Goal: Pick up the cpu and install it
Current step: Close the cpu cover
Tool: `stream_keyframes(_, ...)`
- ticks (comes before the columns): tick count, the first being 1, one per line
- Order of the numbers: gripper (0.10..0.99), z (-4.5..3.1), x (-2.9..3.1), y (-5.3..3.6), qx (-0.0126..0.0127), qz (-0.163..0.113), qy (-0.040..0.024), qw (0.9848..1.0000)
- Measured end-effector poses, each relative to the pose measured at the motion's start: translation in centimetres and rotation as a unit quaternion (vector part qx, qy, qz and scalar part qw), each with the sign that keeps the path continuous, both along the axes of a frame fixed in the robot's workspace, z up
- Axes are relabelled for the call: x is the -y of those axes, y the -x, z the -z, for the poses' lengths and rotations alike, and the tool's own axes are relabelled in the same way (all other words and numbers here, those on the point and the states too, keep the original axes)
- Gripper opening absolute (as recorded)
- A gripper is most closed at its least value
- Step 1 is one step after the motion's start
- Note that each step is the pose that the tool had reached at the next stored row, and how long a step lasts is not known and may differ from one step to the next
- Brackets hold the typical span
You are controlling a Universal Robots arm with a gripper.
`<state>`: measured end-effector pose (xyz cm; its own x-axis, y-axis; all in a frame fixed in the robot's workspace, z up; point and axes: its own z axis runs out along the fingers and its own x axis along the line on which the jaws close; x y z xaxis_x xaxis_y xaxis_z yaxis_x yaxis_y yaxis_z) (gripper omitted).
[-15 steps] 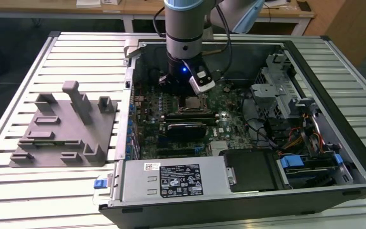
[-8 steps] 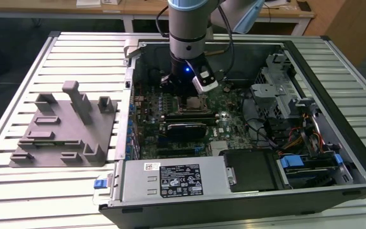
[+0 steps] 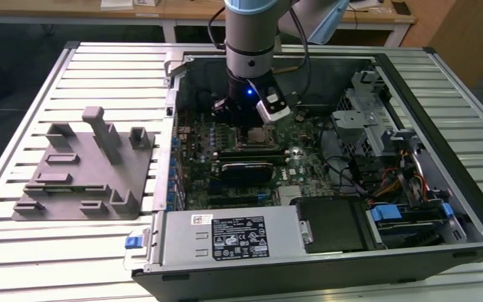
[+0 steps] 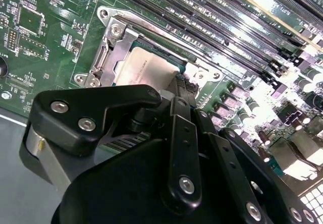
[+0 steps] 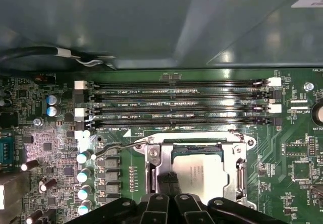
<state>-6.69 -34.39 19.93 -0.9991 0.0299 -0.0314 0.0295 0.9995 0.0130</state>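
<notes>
The gripper (image 5: 169, 184), fingers pressed together, touches the cpu (image 5: 202, 172) lying in the socket (image 5: 151, 153), at 3 o'clock from the fixture (image 3: 82, 170) in the exterior view.

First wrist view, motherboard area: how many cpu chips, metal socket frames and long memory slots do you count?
cpu: 1
socket frame: 1
memory slots: 4
Total: 6
</notes>
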Motion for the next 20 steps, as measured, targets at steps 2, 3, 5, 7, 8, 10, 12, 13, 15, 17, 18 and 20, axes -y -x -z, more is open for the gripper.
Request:
stream_keyframes(2, 0.106, 0.0, 0.0, 0.0, -0.0001, 0.0, 0.0, 1.0)
stream_keyframes(3, 0.106, -0.04, -0.01, -0.01, -0.0001, 0.0, 0.0, 1.0)
stream_keyframes(5, 0.106, -0.22, -0.02, -0.03, 0.0003, 0.0, -0.0003, 1.0)
stream_keyframes(7, 0.106, -0.55, 0.0, -0.01, 0.0, 0.0, 0.0, 1.0)
stream_keyframes(8, 0.106, -0.69, 0.0, -0.01, 0.0001, 0.0, -0.0001, 1.0)
stream_keyframes(10, 0.106, -1.0, 0.0, -0.01, 0.0002, 0.0, -0.0001, 1.0)
stream_keyframes(12, 0.106, -1.39, 0.0, 0.0, 0.0004, 0.0, 0.0, 1.0)
stream_keyframes(13, 0.106, -1.57, 0.0, 0.0, 0.0006, 0.0, -0.0001, 1.0)
stream_keyframes(15, 0.106, -1.76, 0.0, 0.0, 0.0007, 0.0, -0.0001, 1.0)
stream_keyframes(17, 0.106, -1.76, -0.01, -0.01, 0.0008, 0.0, -0.0002, 1.0)
stream_keyframes(18, 0.106, -1.76, 0.0, -0.01, 0.0008, 0.0, -0.0002, 1.0)
stream_keyframes(20, 0.106, -1.78, 0.0, -0.07, 0.0007, 0.0, 0.0, 1.0)
